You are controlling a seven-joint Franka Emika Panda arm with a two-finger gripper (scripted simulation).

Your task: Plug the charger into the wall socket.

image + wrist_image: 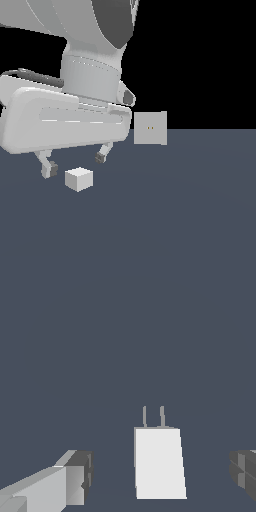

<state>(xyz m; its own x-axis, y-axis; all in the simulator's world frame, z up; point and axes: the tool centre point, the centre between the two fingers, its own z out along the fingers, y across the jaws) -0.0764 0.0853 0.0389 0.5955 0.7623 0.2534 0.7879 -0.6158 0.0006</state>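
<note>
One gripper (75, 164) at 9 o'clock, jaws spread, nothing held, hovering above floor (200, 210) for descent. Charger (79, 179) lies between fingers, prongs (153, 416) level for insertion. Wall socket (150, 128) upright at 2 o'clock, well apart.

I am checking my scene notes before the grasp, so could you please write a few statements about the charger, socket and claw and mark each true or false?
1. The claw is open, with nothing held. True.
2. The charger is already plugged into the wall socket. False: it rests on the floor, apart from the socket.
3. The wrist view shows two prongs projecting from one end of the charger. True.
4. The wall socket lies flat on the floor. False: it stands upright.
5. The fingers are touching the charger. False: in the wrist view a gap shows on each side of it.
</note>
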